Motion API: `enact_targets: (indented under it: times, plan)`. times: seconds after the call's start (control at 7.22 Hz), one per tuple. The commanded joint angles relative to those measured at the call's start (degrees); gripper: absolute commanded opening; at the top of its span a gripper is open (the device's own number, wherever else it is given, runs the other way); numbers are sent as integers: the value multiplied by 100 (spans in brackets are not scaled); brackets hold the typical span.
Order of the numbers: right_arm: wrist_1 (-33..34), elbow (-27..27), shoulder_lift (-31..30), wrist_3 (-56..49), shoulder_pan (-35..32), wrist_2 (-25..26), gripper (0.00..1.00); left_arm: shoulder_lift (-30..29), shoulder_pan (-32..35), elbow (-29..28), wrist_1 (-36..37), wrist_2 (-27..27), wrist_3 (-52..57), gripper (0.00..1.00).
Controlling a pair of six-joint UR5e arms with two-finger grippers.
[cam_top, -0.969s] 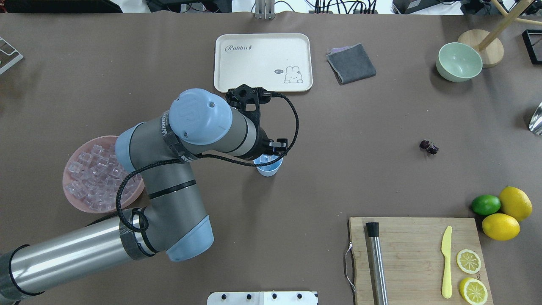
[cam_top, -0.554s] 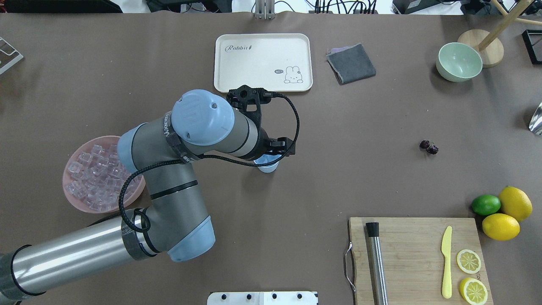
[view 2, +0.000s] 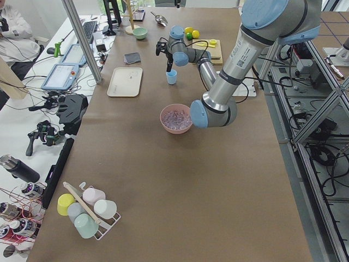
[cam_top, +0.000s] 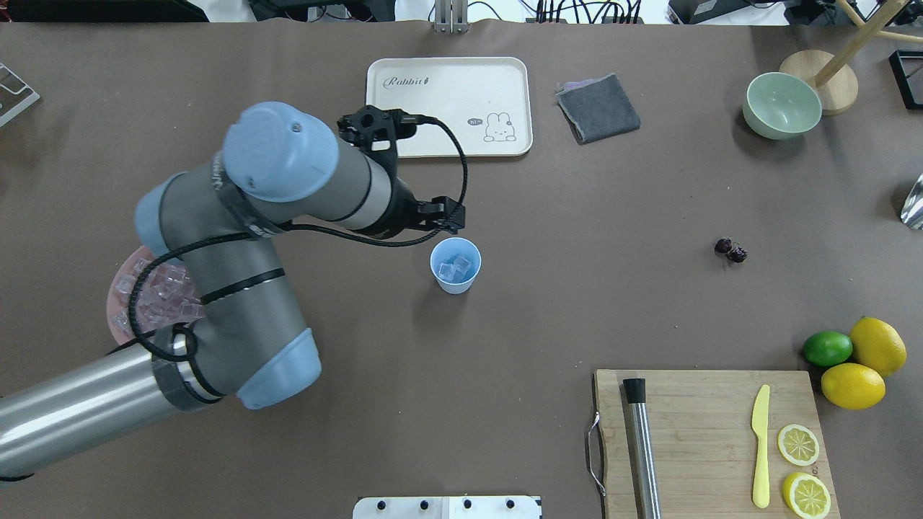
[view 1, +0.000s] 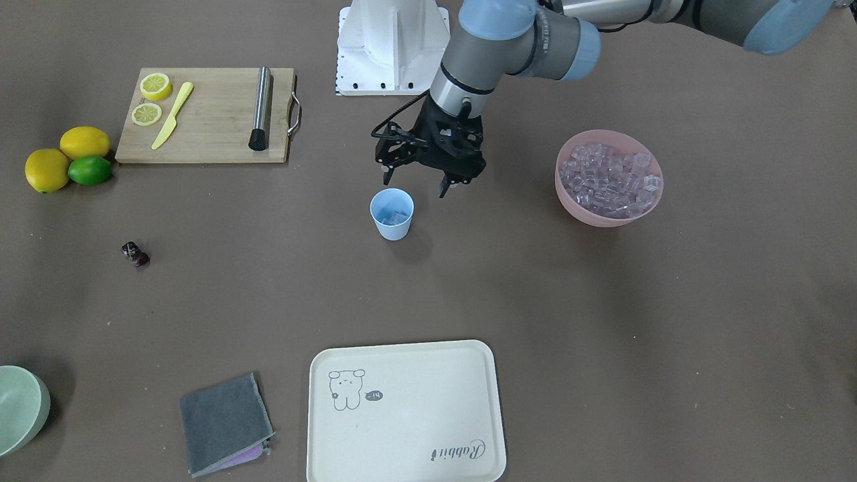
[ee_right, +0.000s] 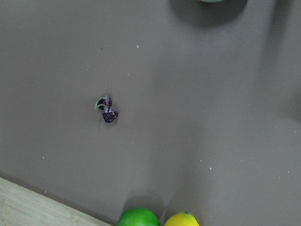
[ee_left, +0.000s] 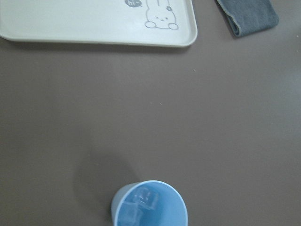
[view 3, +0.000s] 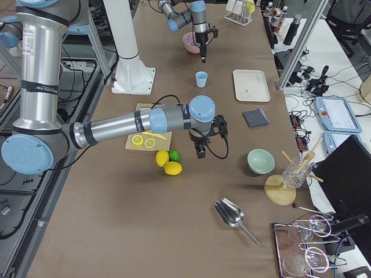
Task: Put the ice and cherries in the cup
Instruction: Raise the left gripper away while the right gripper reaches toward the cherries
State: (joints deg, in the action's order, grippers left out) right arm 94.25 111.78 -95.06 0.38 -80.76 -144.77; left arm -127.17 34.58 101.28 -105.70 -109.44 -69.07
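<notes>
The pale blue cup (cam_top: 455, 265) stands upright mid-table with a few clear ice cubes (cam_top: 454, 267) in it; it also shows in the front view (view 1: 392, 213) and the left wrist view (ee_left: 149, 205). My left gripper (view 1: 415, 186) hangs open and empty just beside and above the cup, on the pink bowl's side. The pink bowl (view 1: 609, 177) holds many ice cubes. The cherries (cam_top: 730, 250) lie on the table far from the cup, below the right wrist camera (ee_right: 107, 109). My right gripper (view 3: 200, 152) shows in the right side view; it is open.
A cream tray (cam_top: 447, 104) and a grey cloth (cam_top: 598, 108) lie at the far side. A green bowl (cam_top: 782, 105) is at the far right. A cutting board (cam_top: 707, 440) carries a muddler, knife and lemon slices, beside lemons and a lime (cam_top: 854, 357).
My left arm has swung away from above the cup toward the pink bowl and tray side. The cup, earlier partly covered by the gripper, now shows fully with ice in it.
</notes>
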Motion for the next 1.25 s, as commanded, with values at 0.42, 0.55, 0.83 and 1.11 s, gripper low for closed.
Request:
enact_targets:
  times: [0.42, 0.55, 0.83, 1.11]
  plan:
    - [-3, -454, 1270, 1219, 1939, 1546, 94, 2019, 1468, 1525, 76, -1295, 1297, 97]
    - [-3, -534, 1454, 1228, 2298, 1723, 93, 2256, 1603, 1691, 67, -1413, 1473, 97]
    - [-883, -1101, 1491, 1289, 2574, 2058, 87, 2416, 1605, 1658, 67, -1405, 1510, 97]
    - [-2056, -1702, 1351, 1754, 2636, 2067, 75, 2495, 1613, 1693, 67, -1405, 1607, 97]
